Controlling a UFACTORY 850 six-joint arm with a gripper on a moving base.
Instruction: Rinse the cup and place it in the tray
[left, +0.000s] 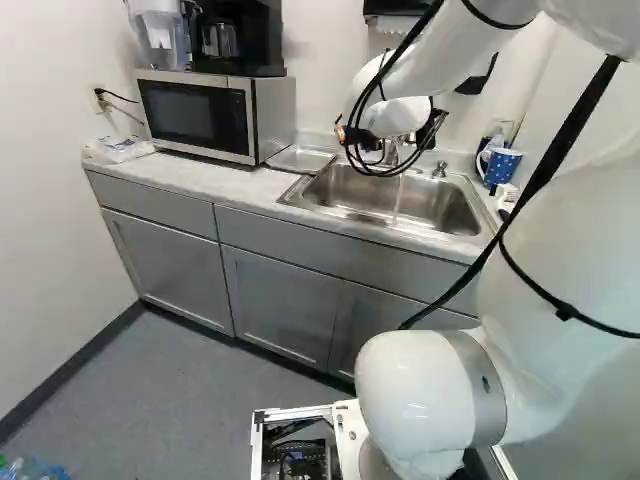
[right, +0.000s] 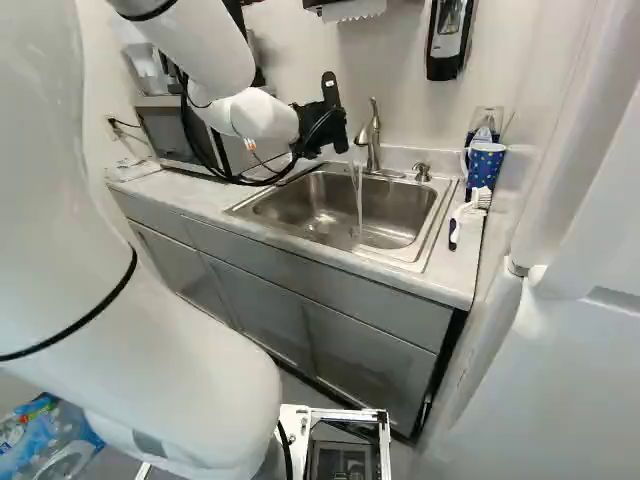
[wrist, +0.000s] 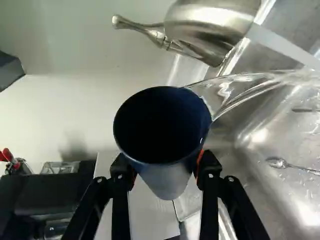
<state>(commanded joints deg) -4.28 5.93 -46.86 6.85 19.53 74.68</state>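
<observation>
As the white arm fills the near part of both base views, plastic bottles lie at the lower left of the right base view. Ahead is a counter with a steel sink; a spoon lies in the basin. To the sink's right are a brush and, past it, a spotted blue mug. Near the tap, the gripper grasps the cup — a finger pressing each side, the dark mouth facing the wrist camera. Clear water streams down into the sink. A flat metal tray sits between sink and microwave — and a coffee maker stands on the microwave. A dispenser hangs on the wall.
</observation>
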